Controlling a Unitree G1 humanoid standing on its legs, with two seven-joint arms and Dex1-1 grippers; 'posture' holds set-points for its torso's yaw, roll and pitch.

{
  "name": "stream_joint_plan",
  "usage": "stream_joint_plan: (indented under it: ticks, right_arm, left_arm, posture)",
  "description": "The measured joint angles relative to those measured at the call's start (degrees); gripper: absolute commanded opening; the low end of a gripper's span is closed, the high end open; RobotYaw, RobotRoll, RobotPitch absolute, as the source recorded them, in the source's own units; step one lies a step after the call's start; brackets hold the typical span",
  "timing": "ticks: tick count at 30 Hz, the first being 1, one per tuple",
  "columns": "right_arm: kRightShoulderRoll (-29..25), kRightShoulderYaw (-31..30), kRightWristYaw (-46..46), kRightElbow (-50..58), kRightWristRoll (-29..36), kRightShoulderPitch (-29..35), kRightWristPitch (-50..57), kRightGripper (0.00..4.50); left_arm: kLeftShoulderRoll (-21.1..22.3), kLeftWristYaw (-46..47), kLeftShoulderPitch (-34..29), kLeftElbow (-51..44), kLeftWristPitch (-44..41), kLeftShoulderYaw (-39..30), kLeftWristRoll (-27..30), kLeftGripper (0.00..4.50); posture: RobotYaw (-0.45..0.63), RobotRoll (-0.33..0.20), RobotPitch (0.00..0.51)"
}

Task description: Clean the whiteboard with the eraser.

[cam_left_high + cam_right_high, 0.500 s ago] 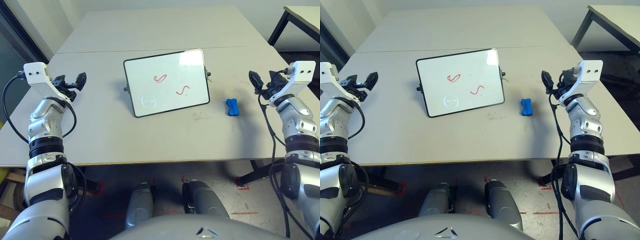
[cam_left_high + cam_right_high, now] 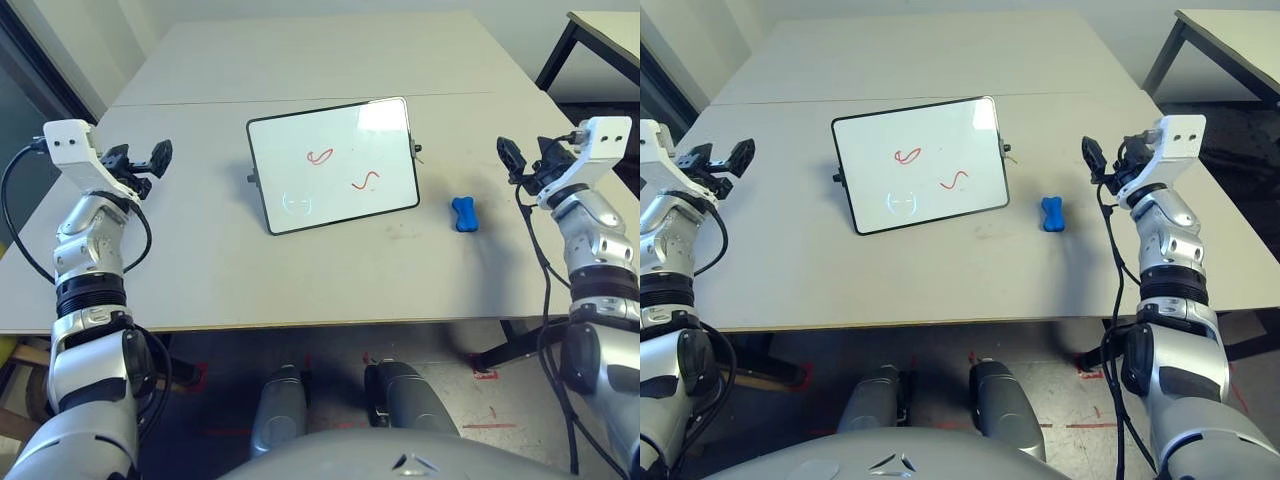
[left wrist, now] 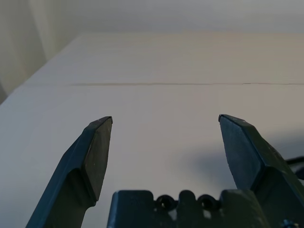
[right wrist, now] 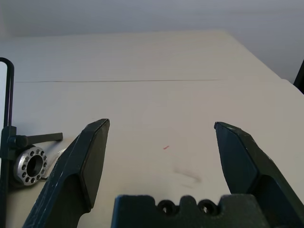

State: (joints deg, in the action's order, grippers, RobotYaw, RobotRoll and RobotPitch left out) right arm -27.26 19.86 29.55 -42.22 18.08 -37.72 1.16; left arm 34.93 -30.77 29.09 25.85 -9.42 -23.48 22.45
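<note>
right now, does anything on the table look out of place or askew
Nothing is spilled or damaged. The whiteboard sits turned askew to the table edge, with red scribbles on it, and the eraser lies apart to its right.

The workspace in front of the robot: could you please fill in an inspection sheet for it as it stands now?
Surface: pale grey table, a seam across it behind the board; faint smudges near the eraser.
Job's things: whiteboard propped at a tilt mid-table, with two red scribbles and a faint circle; blue eraser lying flat to its right, apart from it.
Clutter: nothing seen.
Grippers: left gripper open, holding nothing, left of the board; right gripper open, holding nothing, beyond and right of the eraser.
Cables: black cable looping along the left forearm; another cable along the right.
Surroundings: second table at far right; red marks on the floor.
</note>
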Motion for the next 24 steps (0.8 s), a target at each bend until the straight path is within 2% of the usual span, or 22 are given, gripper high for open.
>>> stream_joint_plan:
  ticks: [5, 11, 19, 24]
  right_arm:
    - [0.05, -0.6, 0.07, 0.14, 0.25, -0.87, 3.37, 4.48]
    - [-0.02, -1.06, -0.24, 1.67, 0.86, -2.26, 9.79, 4.48]
    - [-0.28, -3.24, -2.74, 5.99, 0.6, -4.14, 18.64, 4.48]
    - [-3.42, -8.13, -6.0, 11.83, -2.3, -6.99, 34.71, 4.48]
  left_arm:
    - [-0.99, -4.08, -7.18, -17.12, -5.76, 2.28, 4.22, 4.5]
    - [1.8, -11.77, -14.8, -31.21, -12.19, 6.84, 7.39, 4.5]
    - [2.3, -15.57, -17.77, -36.98, -14.2, 12.12, 7.33, 4.5]
    - [1.61, -15.57, -18.26, -36.71, -12.25, 15.44, 4.42, 4.5]
  posture:
    - [-0.03, 0.0, 0.078]
    - [-0.03, 0.0, 0.08]
    - [-0.04, 0.0, 0.08]
    - [-0.06, 0.0, 0.079]
